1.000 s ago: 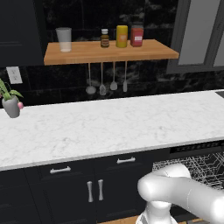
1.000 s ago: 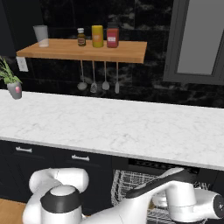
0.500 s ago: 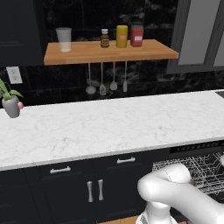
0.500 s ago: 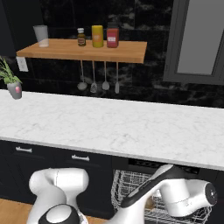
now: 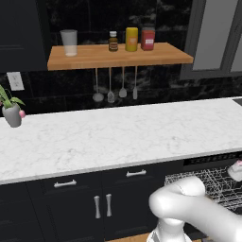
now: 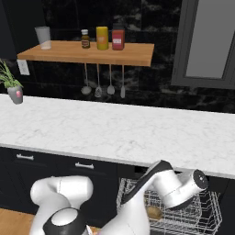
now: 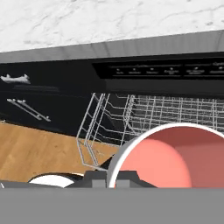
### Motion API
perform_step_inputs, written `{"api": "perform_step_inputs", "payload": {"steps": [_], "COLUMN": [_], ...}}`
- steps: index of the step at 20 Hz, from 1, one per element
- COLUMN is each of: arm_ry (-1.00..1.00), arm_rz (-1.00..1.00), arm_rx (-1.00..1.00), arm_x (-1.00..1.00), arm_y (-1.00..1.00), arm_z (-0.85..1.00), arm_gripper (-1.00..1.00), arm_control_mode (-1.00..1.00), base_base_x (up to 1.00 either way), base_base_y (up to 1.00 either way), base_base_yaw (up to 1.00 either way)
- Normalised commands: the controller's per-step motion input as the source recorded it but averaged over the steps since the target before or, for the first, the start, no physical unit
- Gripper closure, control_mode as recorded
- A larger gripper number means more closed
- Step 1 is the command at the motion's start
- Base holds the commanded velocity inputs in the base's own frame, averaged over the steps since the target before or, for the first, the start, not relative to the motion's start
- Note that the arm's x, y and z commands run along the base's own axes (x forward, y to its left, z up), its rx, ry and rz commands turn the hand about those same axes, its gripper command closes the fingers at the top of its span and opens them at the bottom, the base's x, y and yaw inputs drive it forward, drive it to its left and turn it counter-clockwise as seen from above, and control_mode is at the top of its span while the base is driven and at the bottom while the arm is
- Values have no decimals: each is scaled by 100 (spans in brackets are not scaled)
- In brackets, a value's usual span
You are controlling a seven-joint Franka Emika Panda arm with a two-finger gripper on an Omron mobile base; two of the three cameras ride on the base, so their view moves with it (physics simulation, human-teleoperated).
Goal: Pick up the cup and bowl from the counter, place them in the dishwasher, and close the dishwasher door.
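The cup [image 7: 175, 157], light grey with a red-pink inside, sits right at my gripper [image 7: 111, 178], which is shut on its rim. The same cup [image 5: 237, 170] peeks in at the right edge of the left base view, over the dishwasher's wire rack [image 5: 212, 185]. The dishwasher [image 7: 162, 70] stands open under the white marble counter [image 5: 118, 137], its rack [image 7: 131, 118] pulled out. My hand [image 6: 195, 181] hovers over the rack [image 6: 193, 220]. A tan rounded thing [image 6: 153, 212] lies in that rack; I cannot tell whether it is the bowl. The dishwasher door is partly in view, folded down under the rack.
A wooden wall shelf [image 5: 118, 56] carries a translucent tumbler [image 5: 69, 42] and three jars, with utensils [image 5: 116, 87] hanging below. A potted plant [image 5: 12, 111] stands at the counter's left end. Dark cabinets with silver handles [image 5: 101, 205] lie left of the dishwasher.
My arm has swung over the open rack and the hand has risen a little. The cup has come into the left base view at its right edge.
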Motion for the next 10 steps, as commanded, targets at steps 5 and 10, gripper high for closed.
{"api": "perform_step_inputs", "payload": {"steps": [5, 10], "arm_ry": [37, 25], "arm_rz": [-11, -6], "arm_rx": [0, 0], "arm_x": [34, 12], "arm_y": [-17, -30], "arm_z": [-1, -35], "arm_gripper": [100, 100], "arm_control_mode": [-100, -100], "base_base_x": [0, 0], "base_base_y": [0, 0], "base_base_yaw": [0, 0]}}
